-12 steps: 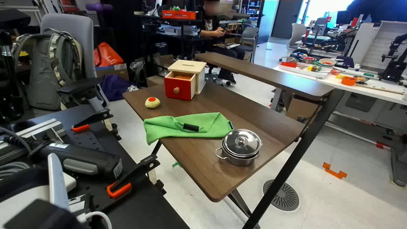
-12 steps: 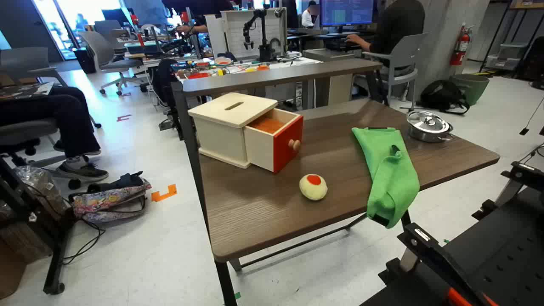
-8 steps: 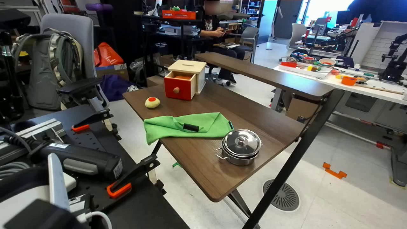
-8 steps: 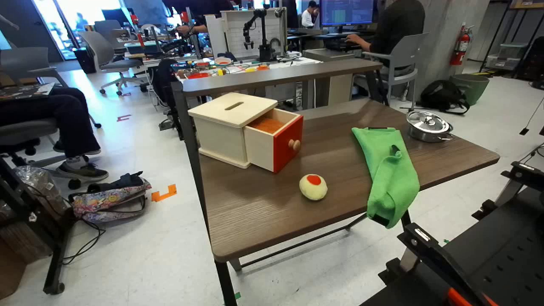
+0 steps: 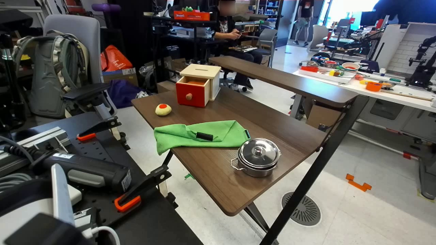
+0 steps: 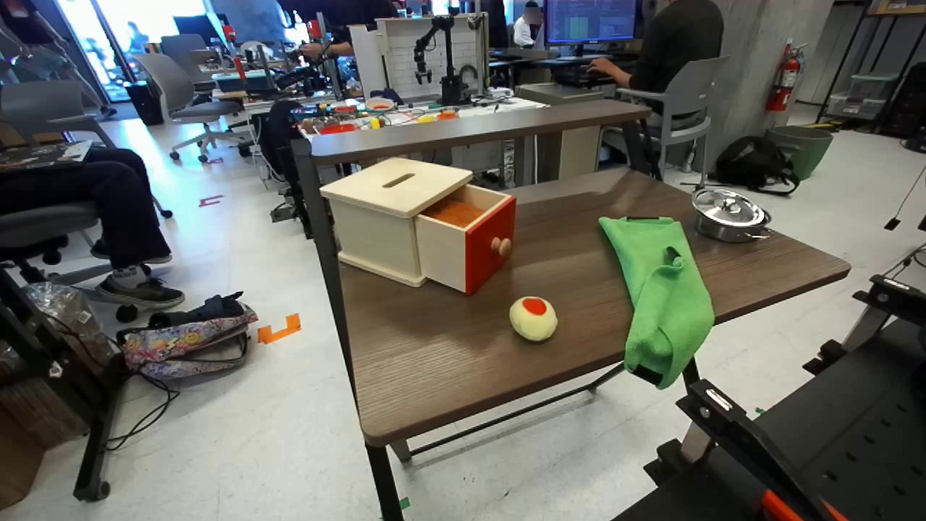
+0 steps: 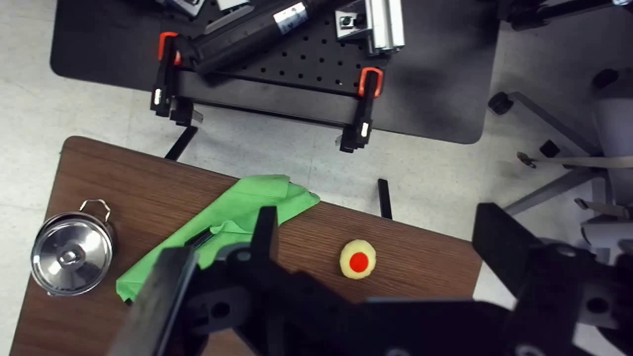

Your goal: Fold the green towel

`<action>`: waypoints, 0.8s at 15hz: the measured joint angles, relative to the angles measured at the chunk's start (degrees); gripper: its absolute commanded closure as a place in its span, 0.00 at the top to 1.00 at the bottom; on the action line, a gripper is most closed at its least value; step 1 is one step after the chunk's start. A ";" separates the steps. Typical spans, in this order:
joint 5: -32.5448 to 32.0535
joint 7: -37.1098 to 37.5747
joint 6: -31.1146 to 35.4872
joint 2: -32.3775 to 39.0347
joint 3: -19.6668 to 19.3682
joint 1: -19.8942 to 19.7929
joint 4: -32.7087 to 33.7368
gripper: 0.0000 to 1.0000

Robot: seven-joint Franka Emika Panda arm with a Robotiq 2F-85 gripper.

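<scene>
Wrist view: spread wide and empty, the hand (image 7: 380, 230) hangs above the tabletop (image 7: 143, 188) as the green towel (image 7: 237, 213) droops past one edge; a pinch there, carried inward, looks wisest.

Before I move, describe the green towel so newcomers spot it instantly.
Find the brown table. Between the lidded metal pot and the yellow ball, the green towel partly overhangs the edge. Unlike those rounded neighbours, it is limp, bright green cloth.

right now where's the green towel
In an exterior view, the green towel lies on the table between the yellow ball and the lidded pot, its left end drooping over the table's left edge.
</scene>
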 measured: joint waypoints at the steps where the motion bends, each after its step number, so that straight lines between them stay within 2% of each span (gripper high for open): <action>1: -1.97 -1.22 -0.08 2.42 0.03 0.00 1.71 1.00; 6: -10.63 -6.34 -0.02 17.77 -0.07 -0.65 11.15 1.00; 12: -17.89 -6.84 -0.51 34.01 -1.04 -1.25 19.43 1.00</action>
